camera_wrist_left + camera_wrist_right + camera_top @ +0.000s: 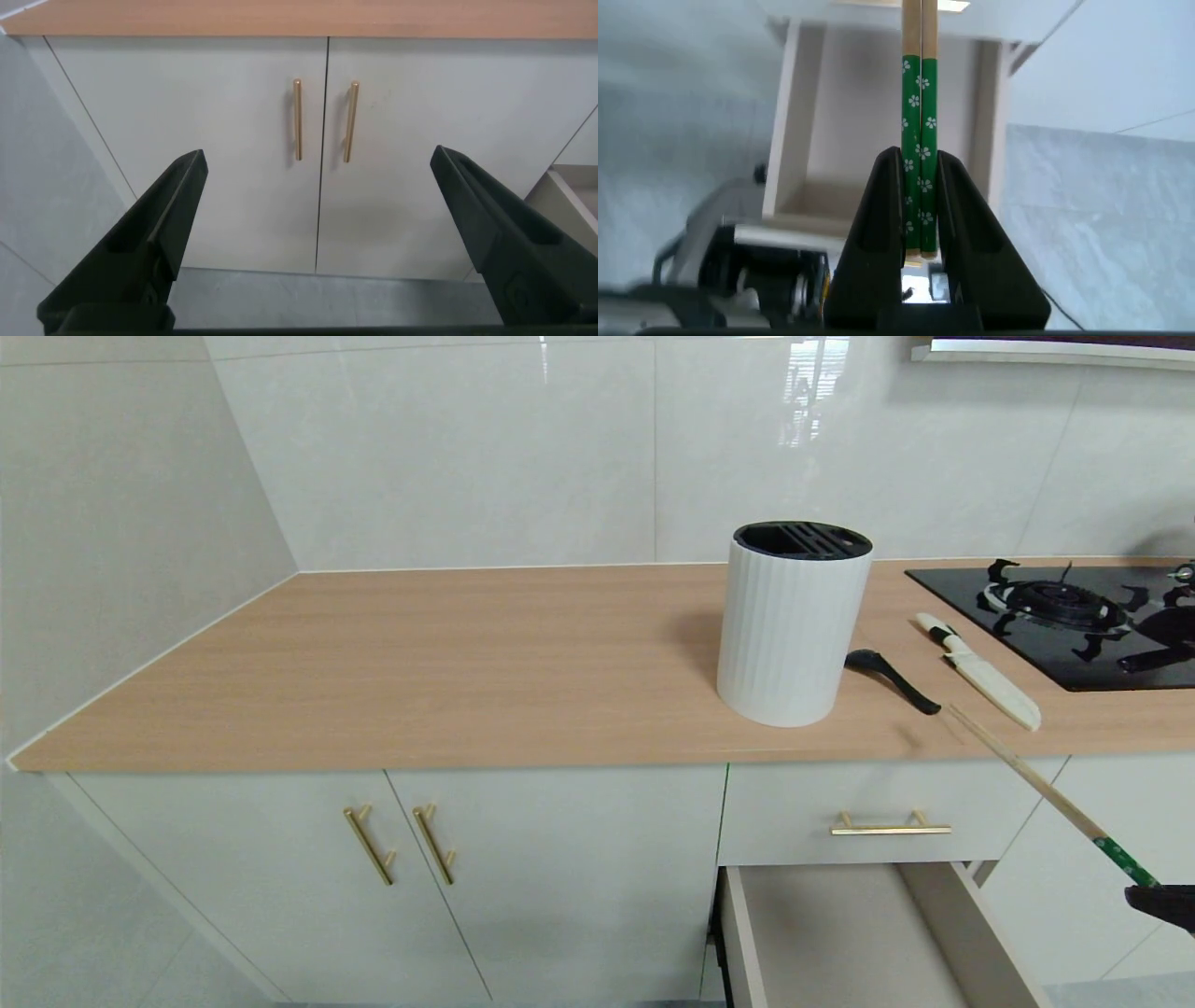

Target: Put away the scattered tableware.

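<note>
The two chopsticks (1036, 784) are in the right tool (1162, 901), which pinches them tight at their green, flowery ends. They slant up from the tool, and their bare wood tips point at the front edge of the tabletop (420, 663), near the tip of the white knife (980, 670). I cannot tell if the tips touch the tabletop.

The knife lies flat on the tabletop beside the black stove (1064, 616). A black spoon (892, 679) lies between the knife and a tall white holder (792, 625), with its bowl end just beside the holder. The holder stands upright.

Under the tabletop, below the holder, a drawer (840, 933) is pulled open.

The left tool (318, 163) is spread wide and holds nothing. It faces two white cupboard doors (224, 159) with gold handles (298, 119).
</note>
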`<state>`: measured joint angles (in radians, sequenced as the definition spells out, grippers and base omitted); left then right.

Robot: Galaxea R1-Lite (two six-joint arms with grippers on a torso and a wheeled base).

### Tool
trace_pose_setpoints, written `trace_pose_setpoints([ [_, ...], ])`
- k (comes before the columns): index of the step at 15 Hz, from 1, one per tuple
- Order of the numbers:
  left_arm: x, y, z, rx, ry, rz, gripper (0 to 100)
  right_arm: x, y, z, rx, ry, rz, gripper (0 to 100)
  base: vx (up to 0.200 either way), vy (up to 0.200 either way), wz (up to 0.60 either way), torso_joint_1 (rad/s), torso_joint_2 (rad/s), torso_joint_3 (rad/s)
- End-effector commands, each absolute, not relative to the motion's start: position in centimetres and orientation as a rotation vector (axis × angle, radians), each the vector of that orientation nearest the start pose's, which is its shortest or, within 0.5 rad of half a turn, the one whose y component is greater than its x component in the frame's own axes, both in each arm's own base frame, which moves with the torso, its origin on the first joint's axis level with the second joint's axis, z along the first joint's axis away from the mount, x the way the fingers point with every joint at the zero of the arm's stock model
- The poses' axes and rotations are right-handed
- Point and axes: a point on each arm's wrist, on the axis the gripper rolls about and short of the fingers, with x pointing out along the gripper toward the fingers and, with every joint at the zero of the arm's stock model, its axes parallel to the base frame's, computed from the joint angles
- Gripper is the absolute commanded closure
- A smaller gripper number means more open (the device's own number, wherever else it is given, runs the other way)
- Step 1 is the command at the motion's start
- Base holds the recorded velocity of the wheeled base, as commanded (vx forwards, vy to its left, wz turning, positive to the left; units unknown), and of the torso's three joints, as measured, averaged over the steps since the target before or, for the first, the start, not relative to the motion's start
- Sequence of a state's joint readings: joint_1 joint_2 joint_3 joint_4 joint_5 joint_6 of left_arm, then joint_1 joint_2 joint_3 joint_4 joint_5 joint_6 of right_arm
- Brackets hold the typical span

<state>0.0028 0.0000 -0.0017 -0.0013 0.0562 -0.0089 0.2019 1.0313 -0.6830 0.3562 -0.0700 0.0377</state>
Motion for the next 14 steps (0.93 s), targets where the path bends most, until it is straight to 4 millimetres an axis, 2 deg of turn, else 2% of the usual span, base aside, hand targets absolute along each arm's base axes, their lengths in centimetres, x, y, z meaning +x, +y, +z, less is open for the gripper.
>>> trace_pose_setpoints([
  [1, -2.3, 0.1, 7.6, -0.009, 0.0, 0.06, 0, 11.7, 2.6, 19.3, -0.073, 0.734, 0.138, 100, 0.0, 0.0, 0.0, 0.0, 0.0, 0.0],
  [7, -2.3, 0.1, 7.6, -0.009, -0.002, 0.06, 0, 12.6, 2.8, 17.6, -0.083, 0.758, 0.143, 100, 0.0, 0.0, 0.0, -0.012, 0.03, 0.017],
  [14, -2.3, 0.1, 7.6, -0.009, -0.002, 0.058, 0, 12.9, 3.9, 16.0, -0.12, 0.787, 0.207, 100, 0.0, 0.0, 0.0, -0.166, 0.43, 0.258],
])
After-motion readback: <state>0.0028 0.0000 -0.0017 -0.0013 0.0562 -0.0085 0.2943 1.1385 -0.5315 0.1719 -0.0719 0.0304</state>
